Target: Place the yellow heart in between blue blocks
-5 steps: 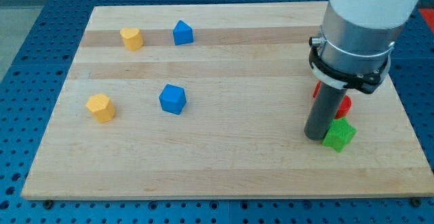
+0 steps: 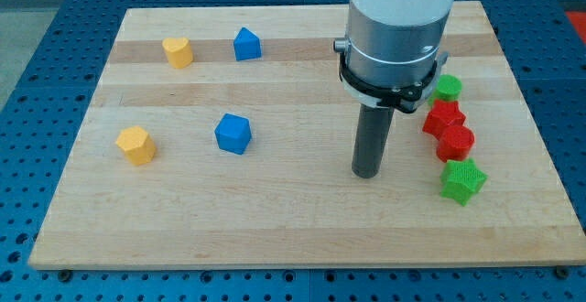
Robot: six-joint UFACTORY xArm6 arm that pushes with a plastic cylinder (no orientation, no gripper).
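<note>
The yellow heart (image 2: 178,52) lies at the board's top left. A blue block (image 2: 246,44) sits just to its right. A second blue block (image 2: 233,134) lies lower, near the board's middle left. My tip (image 2: 367,172) rests on the board right of centre, far to the right of the lower blue block and touching no block.
A yellow block (image 2: 135,145) lies at the left. At the right stand a green block (image 2: 448,88), two red blocks (image 2: 443,117) (image 2: 456,142) and a green star-like block (image 2: 462,181). The board's right edge (image 2: 536,137) is close to them.
My tip has moved left, away from the green block at the lower right. The red and upper green blocks, partly or wholly hidden before, now show clearly.
</note>
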